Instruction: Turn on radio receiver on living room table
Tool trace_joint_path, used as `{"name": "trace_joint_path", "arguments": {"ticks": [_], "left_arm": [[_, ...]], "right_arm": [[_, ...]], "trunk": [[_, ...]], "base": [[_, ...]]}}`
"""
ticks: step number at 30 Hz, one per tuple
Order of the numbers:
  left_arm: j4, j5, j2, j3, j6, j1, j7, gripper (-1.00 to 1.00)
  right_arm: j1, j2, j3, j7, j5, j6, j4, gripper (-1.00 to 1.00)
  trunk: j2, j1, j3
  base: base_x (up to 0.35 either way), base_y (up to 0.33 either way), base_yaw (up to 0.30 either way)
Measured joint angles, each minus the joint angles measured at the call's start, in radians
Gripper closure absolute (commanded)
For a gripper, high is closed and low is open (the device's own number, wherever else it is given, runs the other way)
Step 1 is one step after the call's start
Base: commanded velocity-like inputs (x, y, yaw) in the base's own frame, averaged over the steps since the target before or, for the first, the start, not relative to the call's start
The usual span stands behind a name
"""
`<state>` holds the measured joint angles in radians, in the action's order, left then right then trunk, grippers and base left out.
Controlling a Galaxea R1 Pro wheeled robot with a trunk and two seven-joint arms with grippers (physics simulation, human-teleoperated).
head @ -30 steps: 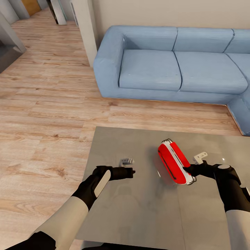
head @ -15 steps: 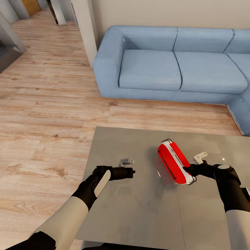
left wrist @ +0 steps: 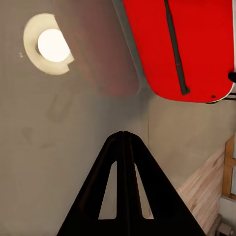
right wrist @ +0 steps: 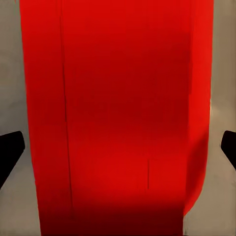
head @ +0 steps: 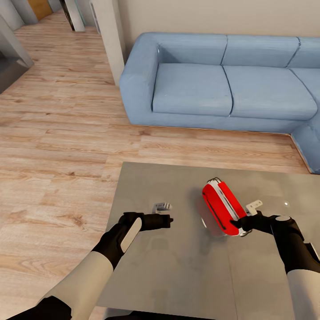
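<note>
The red radio receiver (head: 221, 209) with its white trim band and thin black handle stands on the glossy grey table (head: 178, 266), right of the middle. My right gripper (head: 238, 223) is at the radio's near end, open, one fingertip (right wrist: 10, 150) on each side of the red body (right wrist: 118, 98), which is very close in the right wrist view. My left gripper (head: 169, 218) hovers over the table to the radio's left, shut and holding nothing. In the left wrist view its joined fingers (left wrist: 123, 147) point toward the radio (left wrist: 182, 44). The dial and speaker grille are hidden.
A blue L-shaped sofa (head: 222, 84) stands beyond the table, with a strip of light wood floor (head: 58, 133) between them. A white pillar (head: 109, 40) rises at the sofa's left end. The tabletop mirrors a ceiling lamp (left wrist: 51, 44).
My right gripper has slid a little leftward and closer along the radio's near end. The radio and my left arm have stayed put.
</note>
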<state>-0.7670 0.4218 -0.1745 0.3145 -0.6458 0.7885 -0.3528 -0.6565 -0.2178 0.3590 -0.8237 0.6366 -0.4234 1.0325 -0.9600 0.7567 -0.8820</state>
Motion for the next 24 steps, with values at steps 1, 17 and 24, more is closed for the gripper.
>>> {"name": "trace_joint_path", "arguments": {"ticks": [1, 17, 24], "left_arm": [[0.000, 0.000, 0.000, 0.000, 0.000, 0.000, 0.000, 1.00], [0.000, 0.000, 0.000, 0.000, 0.000, 0.000, 0.000, 1.00], [0.000, 0.000, 0.000, 0.000, 0.000, 0.000, -0.023, 1.00]], "right_arm": [[0.000, 0.000, 0.000, 0.000, 0.000, 0.000, 0.000, -1.00], [0.000, -0.002, -0.003, -0.018, 0.003, -0.007, 0.101, -1.00], [0.000, -0.003, -0.004, -0.087, 0.006, -0.030, 0.211, -1.00]], "trunk": [[0.000, 0.000, 0.000], [0.000, 0.000, 0.000], [0.000, 0.000, 0.000]], "base": [[0.000, 0.000, 0.000], [0.000, 0.000, 0.000], [0.000, 0.000, 0.000]]}}
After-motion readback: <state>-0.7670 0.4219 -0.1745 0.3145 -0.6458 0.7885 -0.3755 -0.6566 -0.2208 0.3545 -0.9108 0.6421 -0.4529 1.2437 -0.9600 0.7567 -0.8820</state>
